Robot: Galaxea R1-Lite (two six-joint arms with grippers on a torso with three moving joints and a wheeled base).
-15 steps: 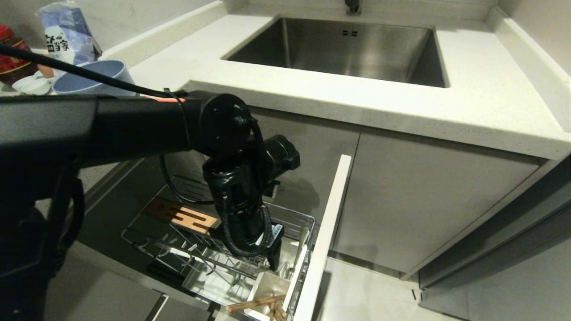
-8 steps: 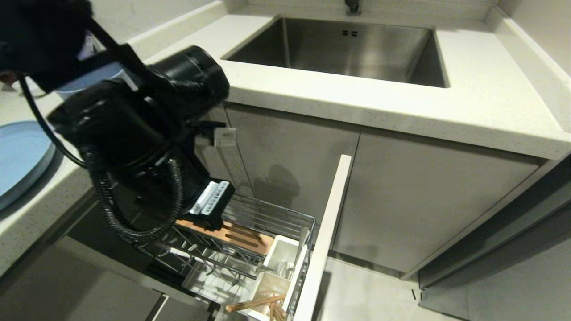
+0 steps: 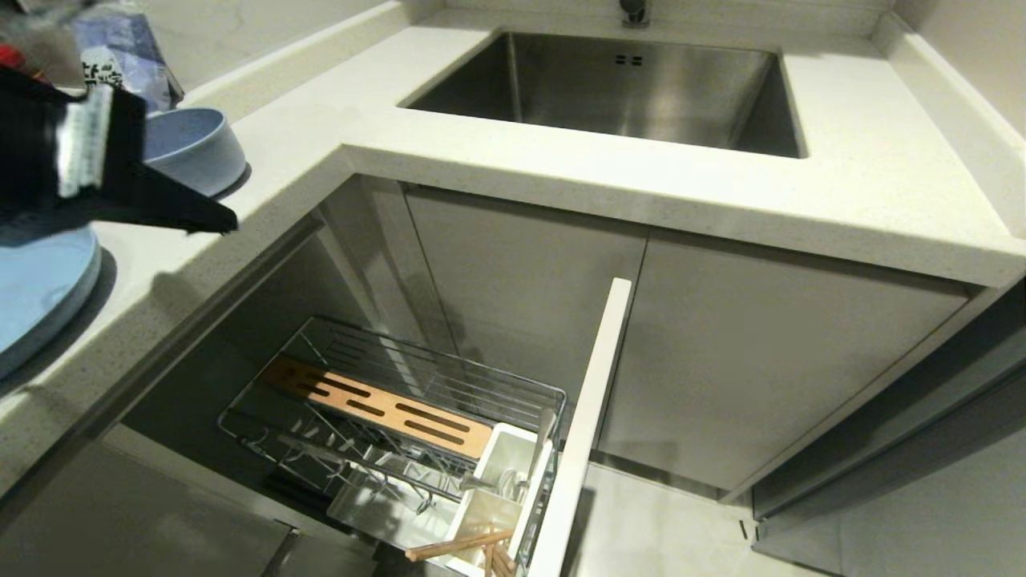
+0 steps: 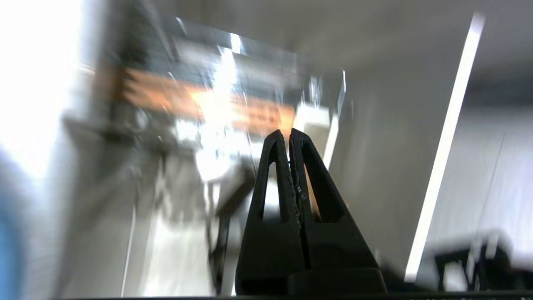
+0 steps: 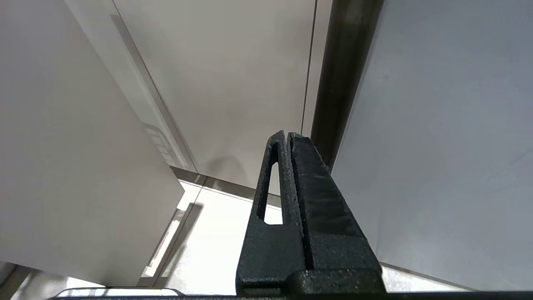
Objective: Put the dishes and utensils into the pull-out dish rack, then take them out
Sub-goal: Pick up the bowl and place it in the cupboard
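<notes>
**Utensils racked, dishes up next**

Chopsticks (image 3: 457,546) and spoon (image 3: 539,449) stand in the rack's (image 3: 385,377) caddy. The plate (image 3: 36,296) and bowl (image 3: 192,148) wait on the desk (image 3: 521,152): likely rigid, breakable, slick, best pinched at the rim. Left hand (image 4: 290,134) pressed together, empty, above the plate; right hand (image 5: 288,135) likewise, parked. Open room above the rack

The left hand (image 3: 212,222) has been lifted out of the pull-out dish rack (image 3: 385,425) and drawn back over the table (image 3: 280,152) at the left, beside the bowl (image 3: 192,148) and plate (image 3: 40,296), its fingers pressed together with nothing between them. The rack's wooden bar (image 3: 377,406) and the utensil caddy (image 3: 501,481), earlier covered by the arm, are now left exposed
</notes>
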